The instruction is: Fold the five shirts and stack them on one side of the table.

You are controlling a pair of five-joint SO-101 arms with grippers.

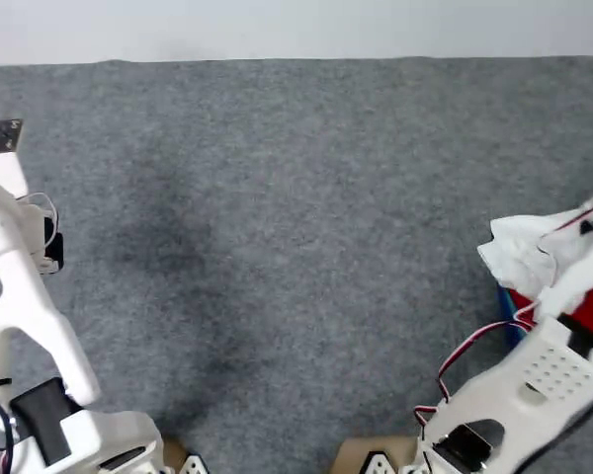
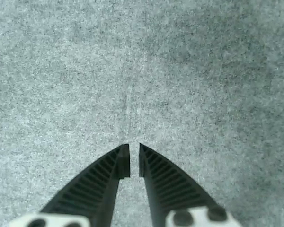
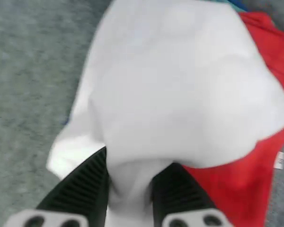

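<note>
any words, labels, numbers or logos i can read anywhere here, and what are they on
No text can be read.
Small tag on the red shirt: too blurred to read.
On the white shirt and the grey mat: no print shows.

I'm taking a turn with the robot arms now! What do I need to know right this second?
Left gripper: fingers nearly together, holding nothing, over the bare grey mat.
Right gripper: shut on the white shirt, at the right side of the mat in the high view.
Shirts: the white shirt is bunched on top of a red shirt, and a blue shirt peeks out beneath. I can make out only these three.
Done: no folded shirt or neat stack is visible.
Left: spread, fold and stack every shirt on one side.
</note>
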